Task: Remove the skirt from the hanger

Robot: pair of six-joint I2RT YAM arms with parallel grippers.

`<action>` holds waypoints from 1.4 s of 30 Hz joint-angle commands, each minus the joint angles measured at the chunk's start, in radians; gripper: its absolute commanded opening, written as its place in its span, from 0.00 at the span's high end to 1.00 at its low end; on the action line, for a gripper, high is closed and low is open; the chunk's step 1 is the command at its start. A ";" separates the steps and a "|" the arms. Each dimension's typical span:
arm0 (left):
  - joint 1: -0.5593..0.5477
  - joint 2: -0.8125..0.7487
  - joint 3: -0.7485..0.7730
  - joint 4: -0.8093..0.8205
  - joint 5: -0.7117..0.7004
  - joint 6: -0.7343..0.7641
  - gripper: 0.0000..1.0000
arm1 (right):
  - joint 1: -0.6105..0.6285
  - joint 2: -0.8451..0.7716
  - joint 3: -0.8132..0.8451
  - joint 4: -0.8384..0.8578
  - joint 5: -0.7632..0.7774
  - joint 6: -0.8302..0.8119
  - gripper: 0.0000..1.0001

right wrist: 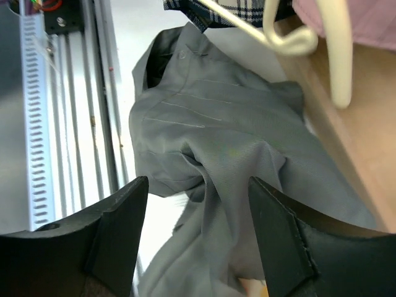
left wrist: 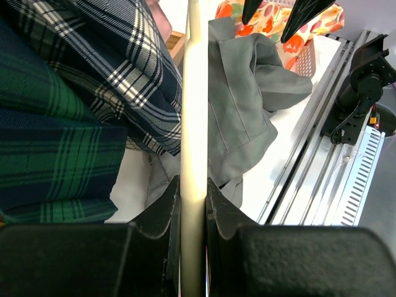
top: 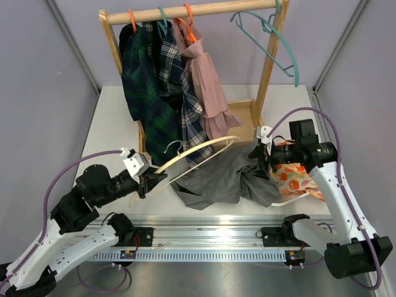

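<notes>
A white table [top: 111, 117] stands inside grey walls, with a wooden rack [top: 185, 12] at the top. At centre, the left gripper [left wrist: 193, 185] pinches the cream hanger [top: 198, 154], apparently to pass it to the right gripper, with the grey skirt [top: 223, 179] crumpled on the table below. The right gripper [right wrist: 198, 185] hovers over the skirt, fingers spread wide. Plaid shirts [top: 154, 80] hang behind the hanger.

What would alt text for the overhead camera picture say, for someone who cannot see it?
The left hand grips a bare cream hanger, while a grey skirt lies crumpled on the white table beside it, under the open right hand. Behind stands a wooden rack hung with other clothes.
</notes>
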 commanded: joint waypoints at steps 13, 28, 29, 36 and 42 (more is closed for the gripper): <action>0.001 0.127 0.011 0.108 0.193 0.158 1.00 | 0.004 -0.106 0.093 -0.091 -0.087 -0.339 0.07; 0.001 0.145 -0.012 0.193 0.274 0.199 1.00 | 0.021 0.094 0.177 -0.376 -0.242 -0.568 0.20; 0.001 0.145 -0.012 0.194 0.275 0.204 1.00 | 0.024 0.112 0.183 -0.408 -0.245 -0.598 0.25; 0.001 0.151 -0.009 0.216 0.282 0.215 1.00 | 0.045 0.134 0.194 -0.507 -0.237 -0.692 0.59; 0.000 0.144 -0.014 0.226 0.269 0.210 1.00 | 0.047 0.065 0.167 -0.371 -0.231 -0.576 1.00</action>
